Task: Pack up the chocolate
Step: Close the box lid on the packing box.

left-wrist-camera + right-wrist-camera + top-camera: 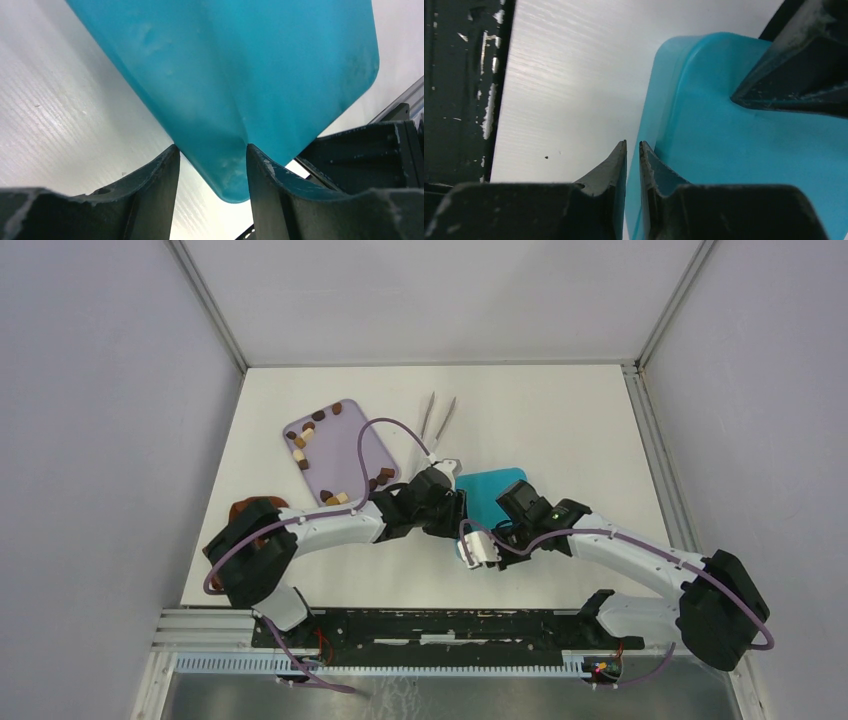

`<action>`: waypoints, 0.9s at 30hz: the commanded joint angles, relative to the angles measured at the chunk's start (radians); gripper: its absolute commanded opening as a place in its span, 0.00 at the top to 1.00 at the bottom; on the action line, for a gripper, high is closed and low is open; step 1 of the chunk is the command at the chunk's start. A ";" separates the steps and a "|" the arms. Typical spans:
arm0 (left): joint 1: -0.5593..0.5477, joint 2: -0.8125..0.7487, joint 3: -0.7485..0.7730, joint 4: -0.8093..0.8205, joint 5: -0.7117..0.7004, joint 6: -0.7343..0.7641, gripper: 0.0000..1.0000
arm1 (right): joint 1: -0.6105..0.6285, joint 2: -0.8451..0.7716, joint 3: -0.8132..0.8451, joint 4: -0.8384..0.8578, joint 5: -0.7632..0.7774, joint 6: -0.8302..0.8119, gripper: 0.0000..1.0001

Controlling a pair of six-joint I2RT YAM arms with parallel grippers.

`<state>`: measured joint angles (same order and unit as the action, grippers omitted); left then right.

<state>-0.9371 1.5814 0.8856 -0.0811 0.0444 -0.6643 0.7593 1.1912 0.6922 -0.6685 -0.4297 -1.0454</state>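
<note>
Top camera: high above near edge, looking down over whole worktop. Wrist cameras: very near, low, sighting past left claw and right claw. All three share teal box.

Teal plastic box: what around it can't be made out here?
Teal plastic box: inside hidden; left arm and right arm cover it in top view, wrist views show only smooth outside.
Right gripper: whether it pinches the rim; narrow gap, right wrist view.
Reddish-brown cloth: mostly under left arm, top view.
</note>
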 commanded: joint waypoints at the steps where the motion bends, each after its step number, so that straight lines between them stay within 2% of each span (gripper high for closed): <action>1: 0.005 0.016 0.045 0.023 0.030 0.038 0.42 | -0.002 -0.013 -0.015 0.071 0.124 0.068 0.80; 7: 0.006 0.024 0.054 0.022 0.034 0.041 0.42 | -0.002 -0.030 -0.013 0.008 0.062 0.032 0.79; 11: 0.007 0.038 0.063 0.016 0.035 0.042 0.42 | -0.023 -0.046 0.042 -0.120 -0.087 -0.039 0.77; 14: 0.010 0.047 0.070 0.014 0.039 0.042 0.43 | -0.086 -0.054 0.105 -0.209 -0.200 -0.073 0.76; 18: 0.016 0.056 0.071 0.012 0.046 0.039 0.42 | -0.257 -0.048 0.190 -0.274 -0.318 -0.098 0.69; 21: 0.017 0.064 0.072 0.014 0.053 0.038 0.43 | -0.378 -0.032 0.223 -0.238 -0.358 -0.028 0.58; 25: 0.019 0.072 0.079 0.012 0.063 0.040 0.43 | -0.511 -0.016 0.193 -0.052 -0.338 0.188 0.42; 27: 0.019 0.075 0.083 0.009 0.065 0.040 0.43 | -0.546 -0.012 0.166 0.050 -0.279 0.327 0.35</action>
<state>-0.9218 1.6329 0.9245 -0.0814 0.0887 -0.6640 0.2729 1.1667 0.8837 -0.8043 -0.7250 -0.9615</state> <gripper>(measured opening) 0.577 0.602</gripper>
